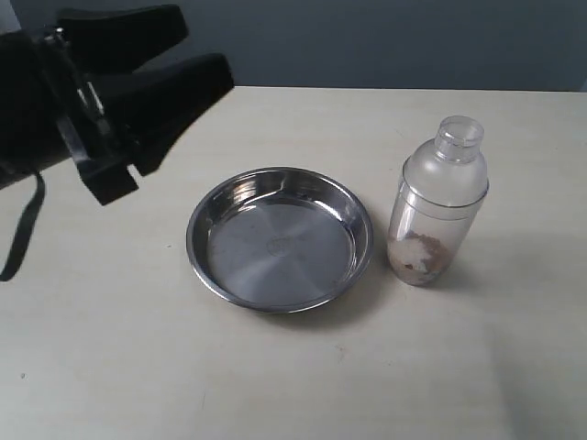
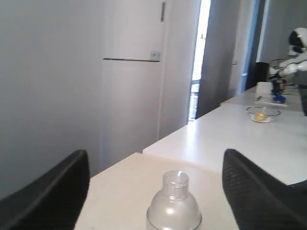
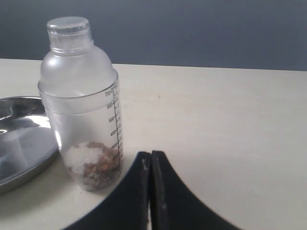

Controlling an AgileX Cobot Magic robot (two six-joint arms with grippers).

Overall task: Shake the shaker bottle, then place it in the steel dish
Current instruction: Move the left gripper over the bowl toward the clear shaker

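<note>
Left jaws wide apart, empty; right jaws together, empty, mostly cropped, near shaker bottle point(image 3: 82, 103).

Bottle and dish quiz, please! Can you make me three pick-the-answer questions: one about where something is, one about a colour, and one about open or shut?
1. Where is the bottle?
A. Inside the dish
B. On the table, beside the dish
C. Up in the air

2. What colour are the grains in the bottle?
A. Green
B. Brown and white
C. Blue

3. How is the right gripper?
A. Shut
B. Wide open
C. Holding the bottle

Answers:
1. B, because the bottle stands upright on the table next to the dish, and the dish has nothing in it.
2. B, because a brown and white heap shows through the clear wall at the bottom.
3. A, because the right wrist view shows it closed tight with nothing in between.
</note>
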